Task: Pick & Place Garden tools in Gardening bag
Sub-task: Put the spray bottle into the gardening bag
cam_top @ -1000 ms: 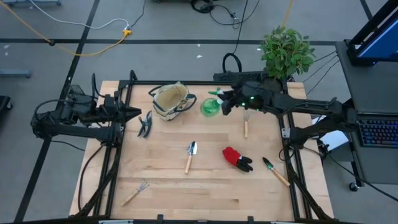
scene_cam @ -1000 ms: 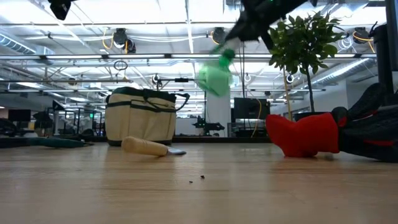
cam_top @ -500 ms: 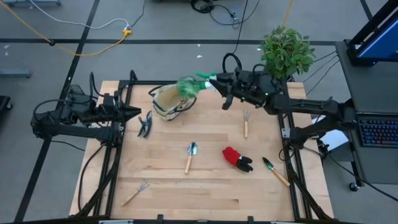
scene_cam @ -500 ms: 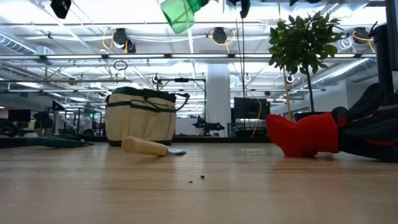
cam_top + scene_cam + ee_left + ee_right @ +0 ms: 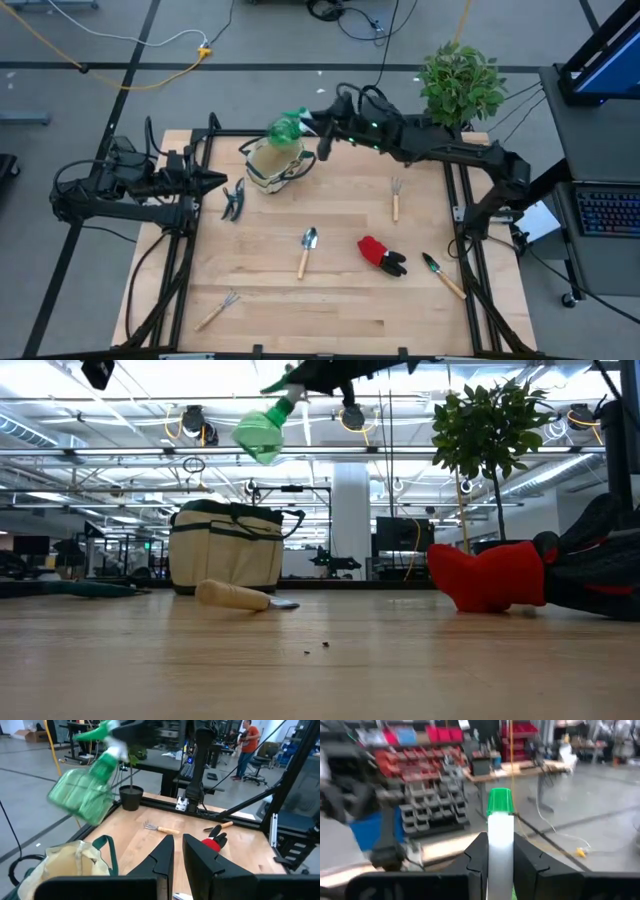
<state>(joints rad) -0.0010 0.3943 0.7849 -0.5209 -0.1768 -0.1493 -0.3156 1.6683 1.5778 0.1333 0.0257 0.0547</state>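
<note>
My right gripper is shut on the green spray bottle, held high over the beige gardening bag. In the low view the bottle hangs well above the bag, which stands on its base at the table's far left. My left gripper is shut and empty beside the dark pruning shears. On the table lie the silver trowel, the fork, the red-black gloves, the green-bladed trowel and the rake. My right gripper pinches the bottle's white spray head between its two fingers, the green nozzle sticking out past them. The fingers come about level from the table's right. The bottle is lifted clear and tilted, its green body lower than the fingers.
A leafy potted plant stands past the table's far right corner. The black frame rails run along the table's sides. A person stands far off in the room behind the table.
My right gripper has carried the spray bottle up and toward the table's left, from over the far middle of the table to above the bag. The bottle rose high, then came down a little, and has turned its body toward the bag.
</note>
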